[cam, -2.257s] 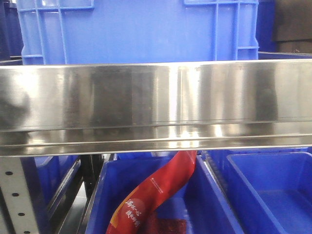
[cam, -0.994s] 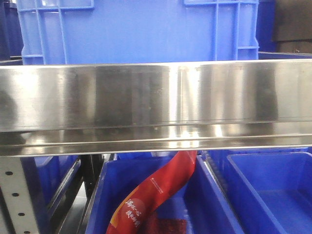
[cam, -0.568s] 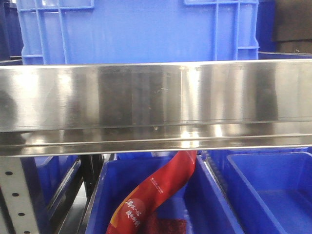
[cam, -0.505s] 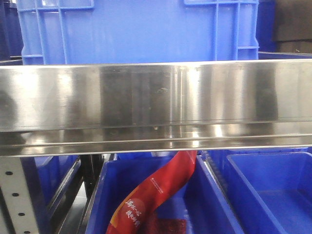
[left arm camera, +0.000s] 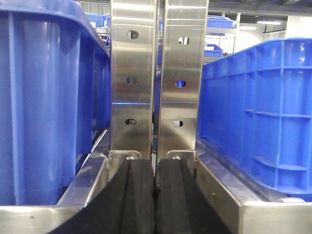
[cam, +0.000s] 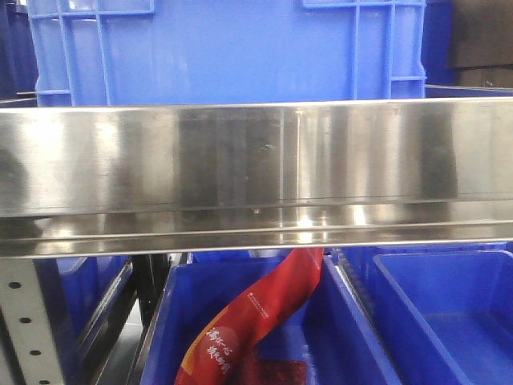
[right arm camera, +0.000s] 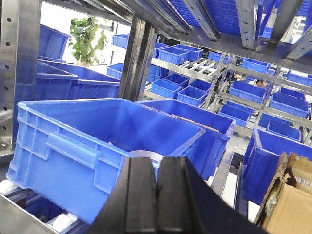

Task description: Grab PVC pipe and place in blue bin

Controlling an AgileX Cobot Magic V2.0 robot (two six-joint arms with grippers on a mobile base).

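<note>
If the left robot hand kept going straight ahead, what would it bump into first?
Most likely the two shiny steel shelf posts straight in front of the left gripper. Its jaws are pressed together and aimed right at them, between two blue bins. How far off the posts stand is hard to tell.

Front view: sharp focus throughout; the steel shelf rail carries broad vertical glare bands and blurred reflections. Left wrist view: even, moderate light; ceiling strip lights appear at upper right; the nearest foreground is blurred. Right wrist view: strong backlight overexposes the upper left behind the plant; distant bins remain sharp.
</note>
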